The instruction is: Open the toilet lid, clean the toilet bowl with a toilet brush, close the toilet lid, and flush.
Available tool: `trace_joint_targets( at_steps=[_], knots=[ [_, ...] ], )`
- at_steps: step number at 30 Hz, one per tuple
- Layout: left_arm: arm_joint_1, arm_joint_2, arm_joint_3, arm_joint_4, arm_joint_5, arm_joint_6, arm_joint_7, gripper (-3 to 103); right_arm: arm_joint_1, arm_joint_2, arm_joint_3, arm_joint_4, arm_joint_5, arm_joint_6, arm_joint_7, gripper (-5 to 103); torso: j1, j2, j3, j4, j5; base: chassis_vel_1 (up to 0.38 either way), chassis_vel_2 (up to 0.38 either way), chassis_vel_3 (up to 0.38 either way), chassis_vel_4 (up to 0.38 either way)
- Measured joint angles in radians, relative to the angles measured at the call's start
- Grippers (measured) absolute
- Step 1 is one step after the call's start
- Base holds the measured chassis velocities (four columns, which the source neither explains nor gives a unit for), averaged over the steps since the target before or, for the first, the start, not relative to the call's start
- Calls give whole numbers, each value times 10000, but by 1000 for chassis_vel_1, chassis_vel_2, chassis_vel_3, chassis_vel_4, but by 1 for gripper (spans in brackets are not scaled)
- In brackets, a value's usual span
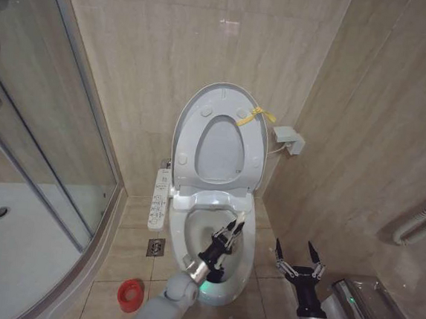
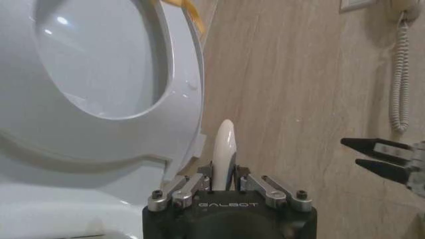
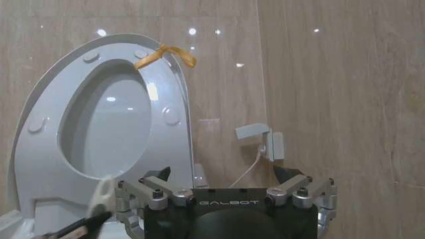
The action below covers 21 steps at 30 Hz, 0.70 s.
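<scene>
The toilet lid [image 1: 218, 149] stands raised against the wall together with the ring seat, a yellow ribbon [image 1: 254, 117] tied at its edge. Over the open toilet bowl [image 1: 245, 255] my left gripper [image 1: 232, 228] is shut on the toilet brush's pale handle [image 1: 241, 220], whose tip points up toward the lid. The left wrist view has that handle [image 2: 224, 147] sticking out between the fingers [image 2: 199, 181]; the bristle end is hidden. My right gripper [image 1: 299, 257] hangs open and holds nothing, to the right of the bowl. In the right wrist view it [image 3: 222, 175] faces the lid [image 3: 106, 124].
A red brush holder [image 1: 131, 294] sits on the floor left of the bowl, near a floor drain [image 1: 155, 247]. The button panel [image 1: 161, 200] runs along the bowl's left side. A glass shower enclosure [image 1: 49, 153] stands at left. A metal box [image 1: 368, 304] lies at right.
</scene>
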Motion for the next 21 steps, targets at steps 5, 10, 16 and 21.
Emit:
trace_joint_targets(
  at_steps=[5,10,16,21],
  knots=[
    [618,753,-269,-446,180,180,-140,19,-25,-4,-52,42,-5,0,-8,100,1,-3,5,4,9,0,0,0,0],
    [1033,1218,-523,-550,249,169,-210,19,-63,-45,-65,80,-9,0,-14,100,2,-4,5,6,4,0,0,0,0],
    [1364,1416,-774,-670,241,93,-215,19,-3,-12,-155,7,-59,0,-30,100,3,-4,6,1,5,0,0,0,0],
    [1471,1331,-803,-918,261,98,-216,19,-4,-13,-194,10,-93,0,-43,100,2,-4,5,0,4,0,0,0,0]
  ],
)
